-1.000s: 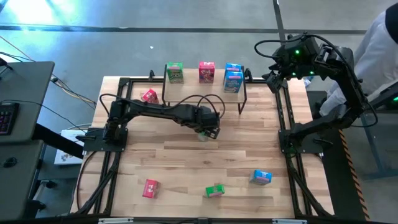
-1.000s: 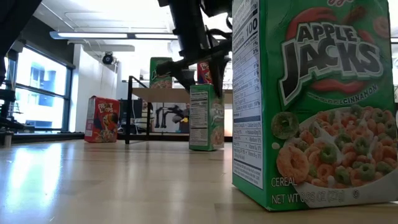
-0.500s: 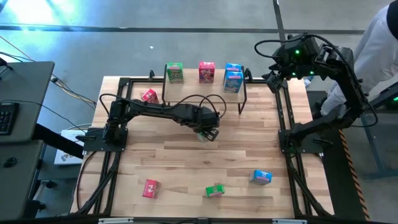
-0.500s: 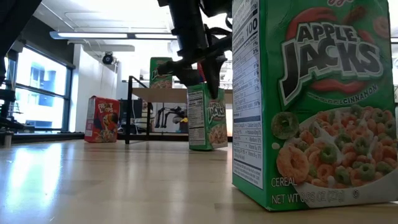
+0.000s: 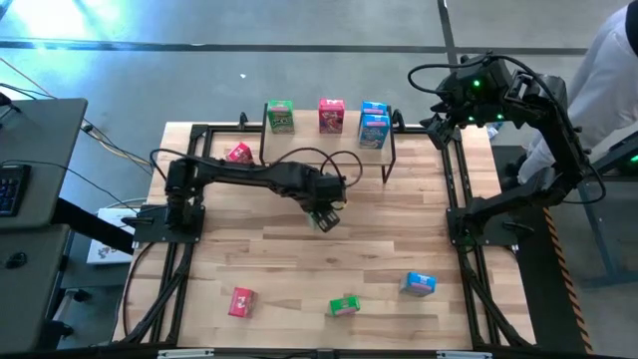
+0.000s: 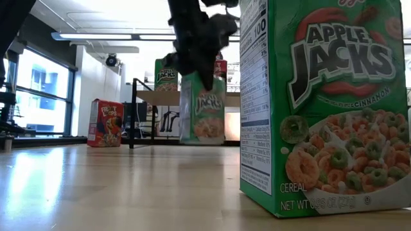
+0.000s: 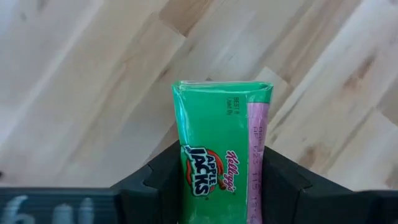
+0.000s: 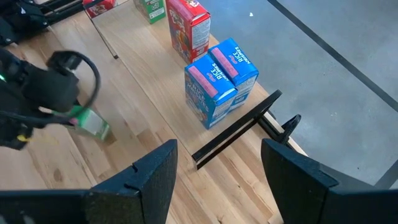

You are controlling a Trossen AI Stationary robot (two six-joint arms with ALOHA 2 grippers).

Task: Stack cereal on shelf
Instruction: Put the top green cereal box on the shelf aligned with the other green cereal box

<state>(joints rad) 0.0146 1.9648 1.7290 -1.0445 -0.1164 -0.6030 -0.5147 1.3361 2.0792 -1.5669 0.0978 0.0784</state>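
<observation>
- Green cereal box is clamped between the left gripper jaws at frame centre in the high view, lifted clear of the surface, likely for carrying to the shelf.
- Box: glossy green, pink side strip.
- Shelf, upper centre, carries green, red and two blue boxes.
- Right gripper waits upper right, jaws wide, empty.

"Apple Jacks" on green box
</observation>
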